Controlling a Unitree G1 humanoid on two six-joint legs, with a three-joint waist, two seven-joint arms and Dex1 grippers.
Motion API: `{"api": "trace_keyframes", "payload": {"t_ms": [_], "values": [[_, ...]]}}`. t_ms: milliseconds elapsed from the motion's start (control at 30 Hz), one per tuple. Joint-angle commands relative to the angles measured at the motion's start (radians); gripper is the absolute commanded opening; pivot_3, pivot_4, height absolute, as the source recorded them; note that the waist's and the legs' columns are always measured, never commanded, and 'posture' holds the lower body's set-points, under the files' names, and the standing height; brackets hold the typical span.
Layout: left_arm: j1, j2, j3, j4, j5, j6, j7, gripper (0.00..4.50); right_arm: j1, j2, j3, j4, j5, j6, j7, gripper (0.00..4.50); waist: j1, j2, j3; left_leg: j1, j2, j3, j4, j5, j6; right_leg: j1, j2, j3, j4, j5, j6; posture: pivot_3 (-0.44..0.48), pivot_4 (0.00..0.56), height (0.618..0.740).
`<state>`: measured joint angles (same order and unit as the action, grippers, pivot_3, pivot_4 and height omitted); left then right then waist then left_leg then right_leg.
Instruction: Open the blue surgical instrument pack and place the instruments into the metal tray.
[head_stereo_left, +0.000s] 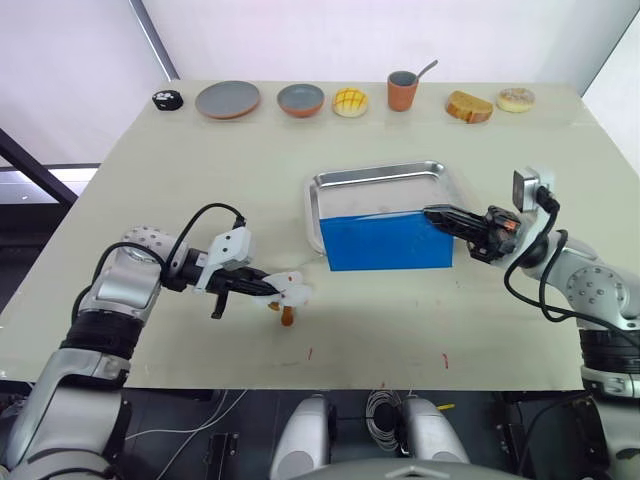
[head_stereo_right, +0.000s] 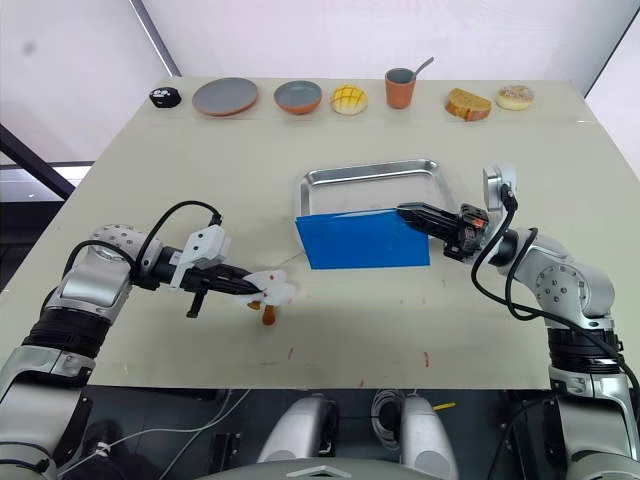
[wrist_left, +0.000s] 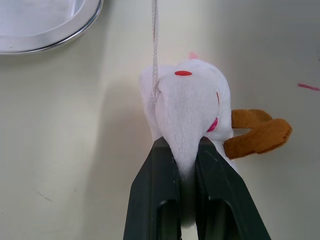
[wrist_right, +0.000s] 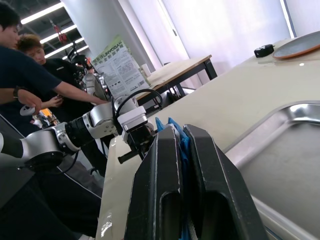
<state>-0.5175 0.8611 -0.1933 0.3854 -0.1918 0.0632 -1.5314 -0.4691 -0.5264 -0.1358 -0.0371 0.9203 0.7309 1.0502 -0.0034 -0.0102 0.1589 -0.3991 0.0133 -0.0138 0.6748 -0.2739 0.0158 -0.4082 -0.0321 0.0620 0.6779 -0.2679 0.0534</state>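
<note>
Beige table (head_stereo_left: 400, 320) (onlookers beyond): right gripper (head_stereo_left: 432, 213) pinches pack (head_stereo_left: 390, 243); left gripper (head_stereo_left: 272, 288) clamps plush toy (head_stereo_left: 293, 292).

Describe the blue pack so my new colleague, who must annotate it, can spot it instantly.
On the pale table, find the metal tray near the middle. The blue surgical instrument pack hangs in the air in front of the tray's near rim, pinched at one edge by the right tool. It is the one flat, bright-blue rectangle; nothing else on the table is blue.
</note>
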Motion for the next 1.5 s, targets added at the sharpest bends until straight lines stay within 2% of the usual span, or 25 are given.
{"api": "trace_keyframes", "payload": {"t_ms": [33,433,1033,1300,1433,1500], "values": [[0.040,-0.012,-0.044,0.060,0.061,0.001,0.003,0.05,-0.015,-0.030,-0.071,-0.046,0.024,-0.026,0.017,0.00,0.000,0.000,0.000,0.000,0.000,0.000,0.000,0.000,0.000,0.000,0.000,0.000,0.000,0.000,0.000,0.000,0.150,0.740],[0.034,-0.022,-0.040,0.099,0.069,-0.030,0.005,0.05,0.056,-0.088,-0.005,-0.079,-0.107,-0.092,0.082,0.00,0.000,0.004,-0.003,0.000,-0.001,0.000,0.000,0.000,0.000,0.000,-0.001,0.000,0.000,0.000,0.001,0.000,0.150,0.740],[0.061,-0.018,-0.030,0.102,0.065,-0.052,0.017,0.05,0.116,-0.240,0.229,0.047,-0.505,-0.449,0.277,0.00,-0.004,0.010,-0.006,0.001,-0.002,0.000,0.000,0.000,0.000,0.001,-0.001,0.000,0.000,-0.001,0.001,0.000,0.150,0.740],[0.069,-0.019,-0.026,0.088,0.068,-0.051,0.022,0.05,0.121,-0.251,0.251,0.067,-0.550,-0.496,0.286,0.00,-0.008,0.011,-0.009,0.005,-0.002,0.000,0.000,0.000,0.000,0.005,-0.001,0.000,-0.001,-0.002,0.002,0.000,0.150,0.740],[0.067,-0.019,-0.024,0.089,0.069,-0.053,0.025,0.05,0.107,-0.253,0.251,0.075,-0.549,-0.454,0.269,0.00,-0.008,0.011,-0.009,0.006,-0.002,-0.001,0.000,0.000,0.000,0.005,-0.001,0.000,-0.001,-0.002,0.002,0.000,0.150,0.740],[0.066,-0.021,-0.024,0.089,0.070,-0.051,0.028,0.00,0.106,-0.250,0.252,0.069,-0.537,-0.436,0.275,0.58,-0.008,0.011,-0.009,0.006,-0.002,-0.001,0.000,0.000,0.000,0.006,-0.001,0.000,-0.001,-0.002,0.002,0.000,0.150,0.740]]}}
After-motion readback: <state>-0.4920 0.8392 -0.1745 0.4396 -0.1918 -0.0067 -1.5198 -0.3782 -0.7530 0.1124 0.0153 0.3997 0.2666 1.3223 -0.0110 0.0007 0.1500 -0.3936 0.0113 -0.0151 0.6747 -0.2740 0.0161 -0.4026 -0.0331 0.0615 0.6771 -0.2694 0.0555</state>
